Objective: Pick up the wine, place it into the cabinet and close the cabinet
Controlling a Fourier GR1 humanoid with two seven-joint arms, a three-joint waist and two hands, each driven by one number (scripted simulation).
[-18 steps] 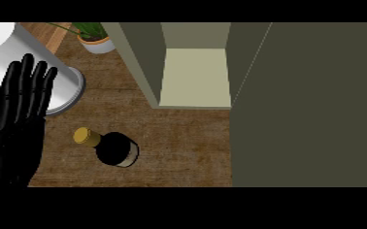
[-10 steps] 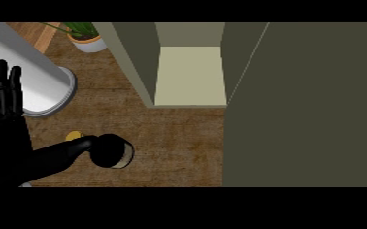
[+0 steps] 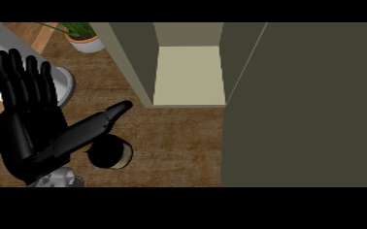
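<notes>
Hands in view: 1, a black hand [image 3: 32, 126] at the left edge, fingers straight
Wine bottles: 1, the wine [image 3: 109, 153], seen from above as a dark round top, partly under the thumb
Cabinets: 1, the cabinet [image 3: 188, 73], one open compartment showing
Cabinet doors: 1, the door [image 3: 301, 106], filling the right side
Potted plants: 1, the plant [image 3: 80, 36], top left
Grey round objects: 1, the grey object [image 3: 63, 85], mostly hidden behind the hand; kind cannot be told
Counters: 1, the counter [image 3: 179, 140], brown top
</notes>
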